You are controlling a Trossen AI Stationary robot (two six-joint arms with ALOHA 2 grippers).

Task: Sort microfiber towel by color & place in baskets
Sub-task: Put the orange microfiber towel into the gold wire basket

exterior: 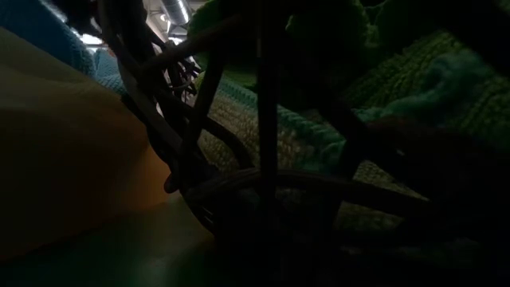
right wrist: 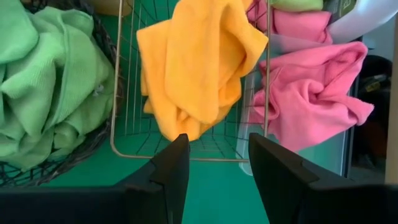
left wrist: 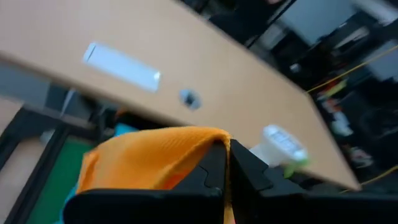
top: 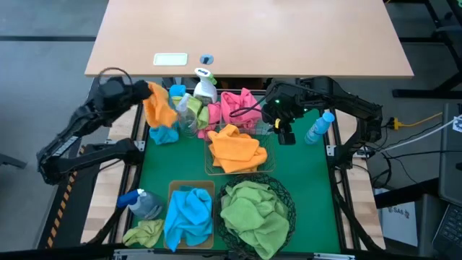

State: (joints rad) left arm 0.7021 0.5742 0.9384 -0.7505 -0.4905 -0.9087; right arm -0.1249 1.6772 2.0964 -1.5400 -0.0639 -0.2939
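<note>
My left gripper [top: 149,92] [left wrist: 229,155] is raised at the far left, shut on an orange towel [top: 159,108] that hangs over a blue towel [top: 164,133] lying on the green mat. My right gripper [top: 286,131] [right wrist: 214,163] hovers open and holding nothing, to the right of a wire basket [top: 268,160] with another orange towel [right wrist: 199,62] in it. Pink towels [top: 238,105] fill a clear basket at the far middle. A blue towel [top: 189,213] lies in the tan bin [top: 173,189]. Green towels [top: 254,209] fill the round black basket [top: 289,206]. My left gripper pinches a bunched upper fold of the orange towel [left wrist: 214,138] between its two shut fingers [left wrist: 249,174]. The fingers point nearly level toward the right. The towel drapes down to one side of the fingers [left wrist: 143,165], lifted off the mat; whether its lower end touches the blue towel I cannot tell.
Spray bottles [top: 204,88] stand at the far middle, another [top: 141,204] lies near the front left, and a blue bottle [top: 318,128] stands at the right. A loose green towel [top: 144,232] lies at the front left. Bare mat [top: 310,188] lies to the right of the baskets.
</note>
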